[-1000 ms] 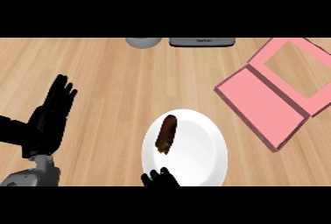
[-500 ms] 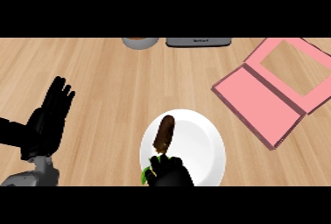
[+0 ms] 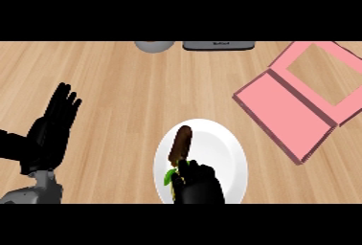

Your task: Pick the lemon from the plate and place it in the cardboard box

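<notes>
A white plate lies on the wooden counter, low in the middle of the head view. On it rests a long brown item, tilted; the green and yellow bit near its lower end is the lemon, partly hidden by my right hand. My right hand comes in from the lower edge over the plate's near part, closed, its fingertips at the brown item's lower end and covering part of it. The box is pink and lies open at the right. My left hand rests open at the left, fingers up.
A grey round object and a dark flat device sit at the counter's far edge. Bare wood lies between the plate and the pink box.
My right hand has risen from the lower edge onto the plate, reaching the brown item's lower end. The left hand has stayed still.
</notes>
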Controlling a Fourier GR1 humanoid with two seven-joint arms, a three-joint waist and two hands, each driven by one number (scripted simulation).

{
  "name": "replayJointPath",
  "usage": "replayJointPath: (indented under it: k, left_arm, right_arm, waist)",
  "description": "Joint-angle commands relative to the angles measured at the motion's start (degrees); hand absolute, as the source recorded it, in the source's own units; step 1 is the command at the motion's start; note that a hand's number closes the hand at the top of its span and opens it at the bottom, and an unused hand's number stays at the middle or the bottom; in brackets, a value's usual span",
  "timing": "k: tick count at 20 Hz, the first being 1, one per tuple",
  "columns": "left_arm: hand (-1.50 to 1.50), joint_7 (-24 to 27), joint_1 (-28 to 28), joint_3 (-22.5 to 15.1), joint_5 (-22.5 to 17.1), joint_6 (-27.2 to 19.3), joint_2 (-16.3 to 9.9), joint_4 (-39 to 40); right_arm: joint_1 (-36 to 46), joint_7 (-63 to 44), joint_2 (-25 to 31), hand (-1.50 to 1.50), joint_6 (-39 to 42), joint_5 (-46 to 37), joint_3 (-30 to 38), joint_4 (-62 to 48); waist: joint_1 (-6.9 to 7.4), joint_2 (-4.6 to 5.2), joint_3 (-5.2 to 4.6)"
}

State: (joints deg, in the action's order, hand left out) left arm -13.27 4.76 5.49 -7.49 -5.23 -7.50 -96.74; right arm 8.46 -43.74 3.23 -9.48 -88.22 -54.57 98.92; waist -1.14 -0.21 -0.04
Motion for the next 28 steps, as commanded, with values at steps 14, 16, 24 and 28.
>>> replayJointPath:
  k: [14,16,24,28]
  left_arm:
    - [0.00,0.8,3.5,-0.9,1.3,-1.0,1.2,2.6]
    - [0.00,0.5,-1.2,-0.9,0.1,1.1,0.3,-1.0]
    - [0.00,3.2,2.9,-0.3,0.6,0.7,1.1,5.2]
    - [0.00,0.1,2.9,-2.0,0.9,0.4,1.5,1.4]
  right_arm:
    - [15.4,17.0,10.0,1.50,15.8,26.7,44.1,7.1]
    - [16.8,20.6,13.4,1.50,17.3,29.1,47.5,1.0]
    - [20.5,25.9,20.3,-1.50,30.2,30.4,49.0,-19.8]
    - [25.5,33.5,16.3,-1.50,16.8,30.9,52.5,-31.9]
  waist:
    - [1.27,0.50,0.06]
    - [1.89,0.38,0.06]
    - [1.68,0.67,0.02]
    - [2.40,0.65,0.09]
